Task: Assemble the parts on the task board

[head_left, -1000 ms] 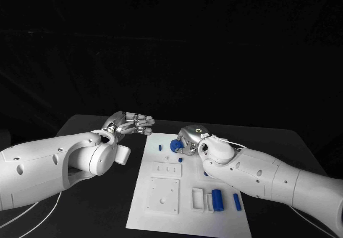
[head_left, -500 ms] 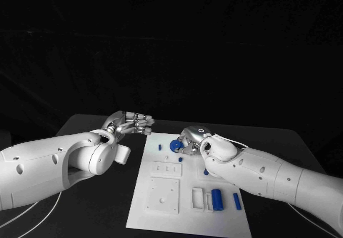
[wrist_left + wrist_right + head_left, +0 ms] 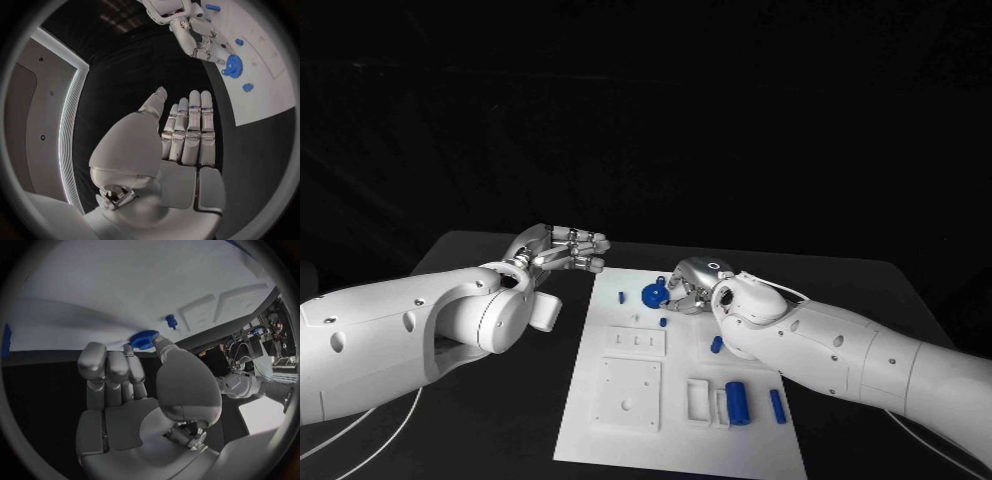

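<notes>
— Fingertips (image 3: 160,341) first: the right hand (image 3: 691,284) has let go of the round blue toothed gear (image 3: 653,293), its thumb still at the gear's edge, down at the far end of the flat white task board (image 3: 625,430).

— Is the gear seated?

— Can't tell from here. It sits at the board's surface, but whether it's down on its peg is hidden by the fingers. A small blue peg (image 3: 170,320) stands just beyond it.

— And the other hand?

— The left hand (image 3: 565,247) hangs over the black table (image 3: 488,250) just left of the board's far corner, fingers straight and side by side, holding nothing.

— So how would you do this bit well?

— I'd say keep the gear level, lower it straight, and ease the pinch off only once it sits flat. Tilt it and it will likely bind or skid.

— What's left?

— Plenty, I'd judge. A thick blue cylinder (image 3: 737,402) and a thin blue pin (image 3: 779,406) lie loose at the near right, beside a white rectangular frame (image 3: 698,400).
</notes>
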You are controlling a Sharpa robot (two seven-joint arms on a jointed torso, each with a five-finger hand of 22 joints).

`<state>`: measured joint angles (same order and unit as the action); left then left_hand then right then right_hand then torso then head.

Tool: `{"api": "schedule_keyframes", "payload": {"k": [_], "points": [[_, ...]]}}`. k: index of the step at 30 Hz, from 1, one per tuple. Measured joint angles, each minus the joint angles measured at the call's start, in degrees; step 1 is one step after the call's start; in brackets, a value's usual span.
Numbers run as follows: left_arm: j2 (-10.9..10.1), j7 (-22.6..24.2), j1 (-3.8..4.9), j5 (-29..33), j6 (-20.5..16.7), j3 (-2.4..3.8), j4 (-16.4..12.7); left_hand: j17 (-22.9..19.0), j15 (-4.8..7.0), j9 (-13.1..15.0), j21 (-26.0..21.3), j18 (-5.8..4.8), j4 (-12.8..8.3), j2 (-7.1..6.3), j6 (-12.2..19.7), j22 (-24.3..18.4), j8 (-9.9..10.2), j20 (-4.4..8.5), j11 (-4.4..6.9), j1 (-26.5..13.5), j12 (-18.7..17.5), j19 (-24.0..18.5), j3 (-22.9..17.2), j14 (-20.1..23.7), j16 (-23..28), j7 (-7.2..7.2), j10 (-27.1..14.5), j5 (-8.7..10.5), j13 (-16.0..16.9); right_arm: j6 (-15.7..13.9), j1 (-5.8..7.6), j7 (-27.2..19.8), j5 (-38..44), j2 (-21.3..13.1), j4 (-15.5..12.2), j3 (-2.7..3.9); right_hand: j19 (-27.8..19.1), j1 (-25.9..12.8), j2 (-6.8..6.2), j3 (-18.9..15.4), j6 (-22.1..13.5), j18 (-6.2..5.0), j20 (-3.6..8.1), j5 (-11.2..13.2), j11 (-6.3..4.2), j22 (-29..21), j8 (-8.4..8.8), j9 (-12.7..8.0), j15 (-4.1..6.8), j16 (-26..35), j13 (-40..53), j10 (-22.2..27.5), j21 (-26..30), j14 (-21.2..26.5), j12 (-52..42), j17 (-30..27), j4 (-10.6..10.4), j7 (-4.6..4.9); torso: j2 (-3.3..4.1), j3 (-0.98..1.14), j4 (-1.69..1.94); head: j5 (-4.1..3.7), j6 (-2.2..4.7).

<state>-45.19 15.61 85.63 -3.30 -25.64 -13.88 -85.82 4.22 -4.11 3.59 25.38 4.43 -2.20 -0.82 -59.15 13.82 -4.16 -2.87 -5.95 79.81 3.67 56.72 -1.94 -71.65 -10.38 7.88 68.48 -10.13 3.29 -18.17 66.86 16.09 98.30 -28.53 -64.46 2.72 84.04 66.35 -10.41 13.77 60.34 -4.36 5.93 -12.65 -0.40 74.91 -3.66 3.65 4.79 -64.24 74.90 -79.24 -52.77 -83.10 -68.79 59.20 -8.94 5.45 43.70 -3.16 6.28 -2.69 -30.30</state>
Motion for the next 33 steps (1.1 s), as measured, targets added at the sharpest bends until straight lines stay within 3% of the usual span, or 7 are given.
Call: {"api": "schedule_keyframes", "payload": {"k": [11,15,17,20,23,30,33], "points": [[-0.24,-0.01,0.0,0.0,0.0,0.0,-0.04,0.0,0.0,0.0,0.0,0.0,0.16,-0.01,0.0,-0.22,0.0,0.0,0.0,0.01,0.0,0.0,0.16,0.0,0.0,0.0,0.0,0.0,0.0,-3.88,-0.48,-0.21,-1.33,-3.32,-3.6,0.23,0.0,0.0,0.0,0.0,0.52,0.0,0.0,0.0,0.0,0.0,0.0,0.01,0.0,-0.21,0.0,0.0,-0.25,0.0,0.01,0.03,0.0,-0.14,-0.03,0.02,-0.05,-0.23,0.15],[-0.39,-0.01,0.0,0.0,0.0,0.0,-0.02,0.0,0.0,0.0,0.0,0.0,0.16,-0.01,0.0,-0.22,0.0,0.0,0.0,0.01,0.0,0.0,0.16,0.0,0.0,0.0,0.0,0.0,0.0,-6.13,-0.52,-0.92,-2.31,-6.04,-5.56,1.57,0.0,0.8,-0.79,-0.15,0.53,0.0,0.0,0.0,0.0,0.0,0.0,0.01,0.0,-0.21,0.0,0.0,-0.25,0.0,-0.2,0.03,0.15,-0.14,-0.05,0.02,-0.1,-0.4,0.38],[-0.51,-0.01,0.0,0.0,0.0,0.0,0.0,0.0,0.0,0.0,0.0,0.0,0.16,-0.01,0.0,-0.21,0.0,0.0,0.0,0.01,0.0,0.0,0.16,0.0,0.0,0.0,0.0,0.0,0.0,-6.91,-0.51,-1.68,-3.34,-7.76,-6.55,2.72,0.0,1.51,-0.69,-0.7,0.53,0.0,0.0,-0.11,0.0,0.0,0.0,0.01,0.0,-0.21,0.0,0.0,-0.25,0.0,-0.2,0.03,0.7,-0.14,-0.06,0.04,-0.16,-0.49,0.48],[-0.71,-0.01,0.0,0.0,0.0,0.0,0.05,0.0,0.0,0.0,0.0,0.0,0.16,-0.01,0.0,-0.21,0.0,0.0,0.0,0.01,0.0,0.0,0.16,0.0,0.0,0.0,0.0,0.0,0.0,-7.31,-0.46,-3.64,-5.73,-10.31,-7.58,4.37,0.0,3.62,0.14,-2.74,0.53,0.0,0.0,-1.43,0.0,0.0,0.01,0.01,-0.13,-0.21,0.0,0.0,-0.25,0.13,-0.19,-0.13,2.61,-0.14,-0.07,0.1,-0.32,-0.69,0.66],[-0.8,0.01,0.0,0.0,0.02,-0.01,0.19,0.0,0.0,0.0,0.0,0.0,0.16,-0.01,0.0,-0.21,0.0,0.0,0.0,0.01,0.0,0.0,0.16,0.0,0.0,0.0,0.0,0.0,0.0,-7.12,-0.42,-6.42,-8.85,-12.79,-7.91,5.6,0.0,5.84,1.22,-3.86,0.37,0.0,0.0,-2.9,0.31,0.0,0.01,0.01,-0.19,-0.21,0.01,0.31,-0.25,0.19,-0.19,-0.14,6.16,0.02,-0.1,0.24,-0.64,-0.83,0.78],[-0.81,0.04,0.0,0.0,0.23,-0.01,0.64,0.0,0.0,0.0,0.0,0.0,-0.05,-0.01,0.0,-0.21,0.0,0.0,0.22,0.01,0.0,0.0,-0.05,0.0,0.0,0.0,0.22,0.0,0.0,-4.58,-0.43,-13.09,-15.71,-16.36,-5.63,6.8,0.0,7.14,2.53,-6.21,0.51,0.0,0.0,-7.21,0.52,0.0,0.01,-0.03,-0.19,0.07,0.04,0.52,-0.25,0.19,0.04,0.34,12.61,0.16,-0.21,0.71,-1.38,-1.29,0.99],[-0.81,0.04,0.0,0.0,0.44,-0.02,0.86,0.0,0.0,0.0,0.0,0.0,-0.05,0.16,0.0,-0.21,0.0,0.0,0.21,0.18,0.0,0.0,-0.05,0.0,0.0,0.0,0.22,0.0,0.0,-3.09,-0.45,-15.58,-17.99,-17.03,-3.28,6.98,0.0,7.16,2.54,-6.81,0.34,0.0,0.0,-8.27,0.51,0.0,0.01,-0.03,-0.19,0.07,0.04,0.52,-0.24,0.19,0.04,0.53,13.66,0.33,-0.24,0.96,-1.69,-1.48,1.03]]}}
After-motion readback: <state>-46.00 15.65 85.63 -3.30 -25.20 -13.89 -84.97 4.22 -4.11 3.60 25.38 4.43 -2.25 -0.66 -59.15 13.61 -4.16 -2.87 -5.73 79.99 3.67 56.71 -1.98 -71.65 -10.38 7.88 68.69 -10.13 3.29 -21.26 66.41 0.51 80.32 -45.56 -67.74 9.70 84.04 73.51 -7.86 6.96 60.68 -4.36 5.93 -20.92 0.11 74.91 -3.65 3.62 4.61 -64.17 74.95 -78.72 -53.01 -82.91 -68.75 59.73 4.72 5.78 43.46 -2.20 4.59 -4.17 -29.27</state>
